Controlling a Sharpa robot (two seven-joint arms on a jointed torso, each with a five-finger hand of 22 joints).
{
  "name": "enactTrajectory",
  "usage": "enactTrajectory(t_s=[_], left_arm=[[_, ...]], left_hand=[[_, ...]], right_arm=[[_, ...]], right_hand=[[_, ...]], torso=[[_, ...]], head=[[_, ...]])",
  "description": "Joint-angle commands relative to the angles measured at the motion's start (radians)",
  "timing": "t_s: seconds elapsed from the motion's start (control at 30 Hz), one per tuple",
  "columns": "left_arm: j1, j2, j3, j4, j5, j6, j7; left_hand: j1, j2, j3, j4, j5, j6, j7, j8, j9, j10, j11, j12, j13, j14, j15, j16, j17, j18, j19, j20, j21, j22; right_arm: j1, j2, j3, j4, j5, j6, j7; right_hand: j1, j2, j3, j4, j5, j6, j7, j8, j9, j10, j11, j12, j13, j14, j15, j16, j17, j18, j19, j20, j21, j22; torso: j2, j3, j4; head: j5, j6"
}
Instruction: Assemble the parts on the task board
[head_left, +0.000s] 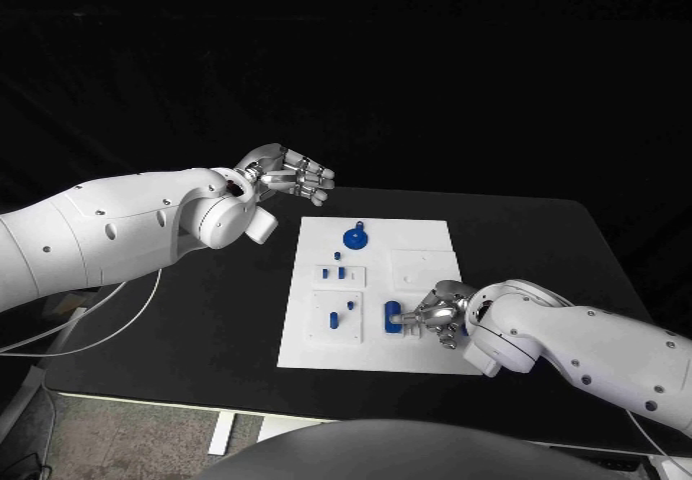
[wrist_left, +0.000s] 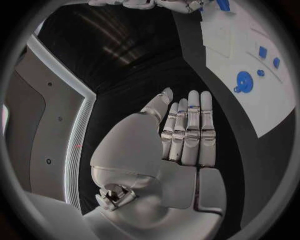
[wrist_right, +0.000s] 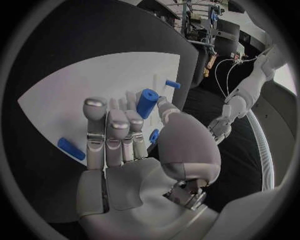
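Several small blue parts (head_left: 355, 238) on white task board (head_left: 418, 350)

Backdrop: you've got flat black darkness behind the matte black rectangular table (head_left: 216, 330).
Floor: pale grey speckled floor (head_left: 130, 425) shows below the table's near edge.
Cables: thin white cables (head_left: 87, 335) hang off the table's left side.

Light falls from above on a dim scene; the white board (head_left: 378, 295) glares against black surroundings. Wrist views bend straight edges, darkening all the way round the rim.
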Motion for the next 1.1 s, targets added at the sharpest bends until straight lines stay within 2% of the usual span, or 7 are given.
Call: enactTrajectory(t_s=[0.03,0.13,0.23,0.37,0.5,0.67,1.1], left_arm=[[0.001,0.0,0.001,0.003,0.006,0.011,0.004],[0.001,-0.001,0.001,0.004,0.006,0.011,0.004],[0.001,-0.001,0.001,0.004,0.006,0.011,0.004],[0.001,-0.001,0.001,0.004,0.006,0.012,0.003],[0.001,-0.001,0.001,0.004,0.006,0.012,0.003],[0.001,-0.001,0.001,0.003,0.006,0.013,0.002],[0.001,0.0,0.001,0.003,0.006,0.014,0.002]], left_hand=[[-0.003,-0.01,0.002,0.006,-0.001,-0.009,-0.001,0.001,0.0,-0.008,0.001,-0.002,0.0,0.004,0.005,-0.003,0.001,0.016,0.004,-0.001,0.0,-0.001],[-0.003,-0.01,0.002,0.006,-0.001,-0.009,-0.001,0.001,0.0,-0.008,0.001,-0.002,0.0,0.004,0.005,-0.003,0.001,0.016,0.004,-0.001,0.0,-0.001],[-0.003,-0.01,0.002,0.006,-0.001,-0.009,-0.001,0.001,0.0,-0.008,0.001,-0.002,0.0,0.004,0.005,-0.003,0.001,0.016,0.004,-0.001,0.0,-0.001],[-0.003,-0.01,0.002,0.006,-0.001,-0.009,-0.001,0.001,0.0,-0.008,0.001,-0.002,0.0,0.004,0.005,-0.003,0.001,0.016,0.004,-0.001,0.0,-0.001],[-0.001,-0.011,0.003,0.012,0.0,-0.01,-0.001,0.001,0.0,-0.008,0.001,-0.002,0.0,0.004,0.005,-0.003,0.002,0.016,0.005,-0.001,0.001,-0.008],[-0.001,-0.011,0.003,0.012,0.0,-0.01,-0.001,0.001,0.0,-0.008,0.001,-0.002,0.0,0.004,0.005,-0.003,0.002,0.016,0.005,-0.001,0.001,-0.008],[-0.001,-0.012,0.003,0.016,0.0,-0.011,0.0,0.0,0.0,-0.008,0.001,-0.002,0.0,0.004,0.005,-0.003,0.002,0.016,0.006,-0.001,0.001,-0.012]], right_arm=[[-0.002,-0.015,0.003,0.014,-0.025,-0.008,0.037],[-0.002,-0.025,0.008,0.023,-0.032,-0.005,0.045],[-0.002,-0.031,0.011,0.028,-0.038,0.003,0.049],[-0.002,-0.032,0.013,0.031,-0.049,0.009,0.047],[-0.002,-0.03,0.014,0.029,-0.061,0.009,0.042],[-0.002,-0.023,0.014,0.024,-0.081,0.009,0.036],[-0.002,0.008,0.013,0.006,-0.111,-0.005,0.018]], right_hand=[[0.013,0.002,-0.031,-0.007,0.009,0.0,-0.001,0.003,0.006,0.002,0.001,0.01,0.002,0.002,-0.004,-0.002,-0.001,0.007,0.051,-0.004,0.006,0.068],[0.025,0.013,-0.079,-0.018,0.059,-0.001,-0.001,0.004,0.01,0.001,0.001,0.011,0.001,0.002,-0.003,-0.001,-0.001,0.009,0.051,-0.003,0.01,0.069],[0.042,0.071,-0.161,-0.106,0.159,0.003,-0.002,0.002,0.012,0.001,0.0,0.014,0.001,0.002,-0.003,0.001,-0.001,0.008,0.051,-0.004,0.013,0.069],[0.058,0.093,-0.139,-0.162,0.157,0.013,-0.003,0.003,0.012,0.003,0.0,0.016,0.001,0.001,-0.004,0.002,-0.003,0.008,0.051,-0.004,0.014,0.069],[0.05,0.082,-0.077,-0.187,0.149,0.023,-0.005,0.003,0.009,0.003,-0.002,0.016,-0.001,0.002,-0.006,0.003,-0.004,0.006,0.051,-0.005,0.015,0.069],[0.046,0.088,-0.02,-0.228,0.149,0.054,-0.016,0.003,0.012,0.008,-0.01,0.017,-0.002,0.001,-0.011,0.003,-0.004,-0.001,0.05,-0.011,0.018,0.07],[0.042,0.101,-0.014,-0.246,0.142,0.099,-0.033,0.004,0.038,0.014,-0.02,0.017,-0.002,0.002,-0.017,0.002,-0.005,-0.008,0.051,-0.016,0.022,0.07]], torso=[[-0.001,-0.0011,-0.0006],[0.0,-0.0016,-0.0002],[0.0,-0.0016,0.0002],[0.0,-0.0014,0.0004],[0.0,-0.0016,0.0008],[0.0,-0.0016,0.0008],[0.0,-0.0015,0.0007]], head=[[0.0,0.003],[0.0,0.005],[0.0,0.002],[0.0,0.002],[-0.002,0.001],[-0.002,-0.003],[-0.003,-0.008]])
